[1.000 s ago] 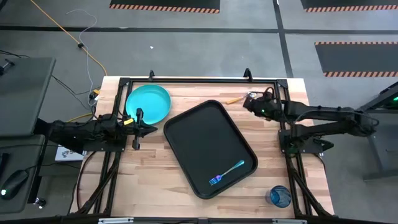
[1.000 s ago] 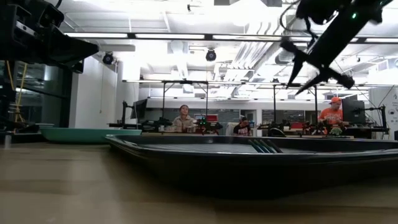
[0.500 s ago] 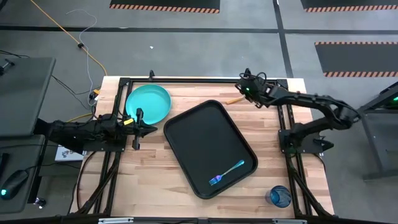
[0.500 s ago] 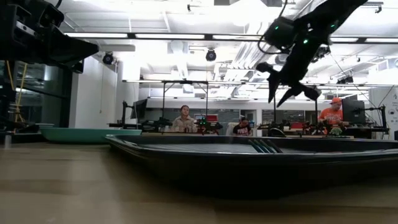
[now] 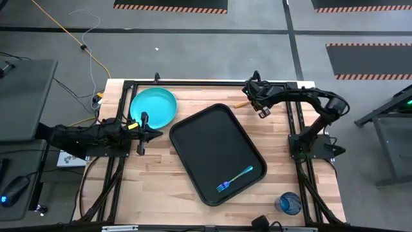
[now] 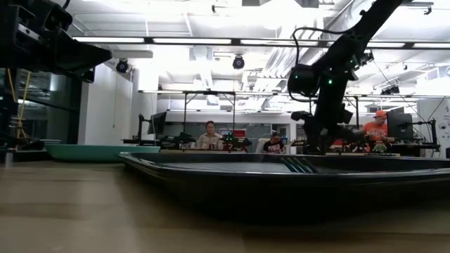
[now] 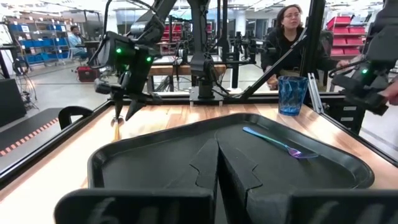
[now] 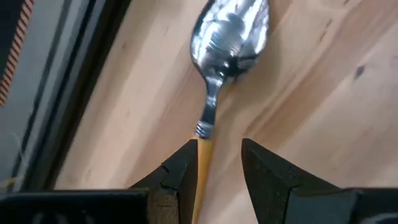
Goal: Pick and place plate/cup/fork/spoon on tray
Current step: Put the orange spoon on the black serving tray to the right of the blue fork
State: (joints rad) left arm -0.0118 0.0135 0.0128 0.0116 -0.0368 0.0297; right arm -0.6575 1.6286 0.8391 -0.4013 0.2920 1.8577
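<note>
Tray (image 5: 212, 145), black rectangular — holds only blue fork (image 5: 234, 179). Right gripper (image 8: 217, 163), fingers apart, straddles orange-handled silver spoon (image 8: 227, 46); turquoise plate (image 5: 153, 107), blue cup (image 5: 289, 203) remain on tabletop (image 5: 154, 187).

The table (image 5: 154, 187) is pale wood with visible grain. The spoon (image 8: 227, 37) has a shiny, mirror-like metal bowl and a smooth orange handle. The tray (image 5: 212, 138) looks matt black, the cup (image 7: 292, 94) translucent blue, the plate (image 5: 154, 106) smooth turquoise.

One tray (image 5: 215, 151) at centre frame, one fork (image 5: 234, 179) on it lower right. One plate (image 5: 154, 107) upper left, one cup (image 5: 288, 203) bottom right, one spoon (image 8: 229, 37) upper right. Two arms, two grippers: left (image 5: 143, 134), right (image 5: 252, 98).
</note>
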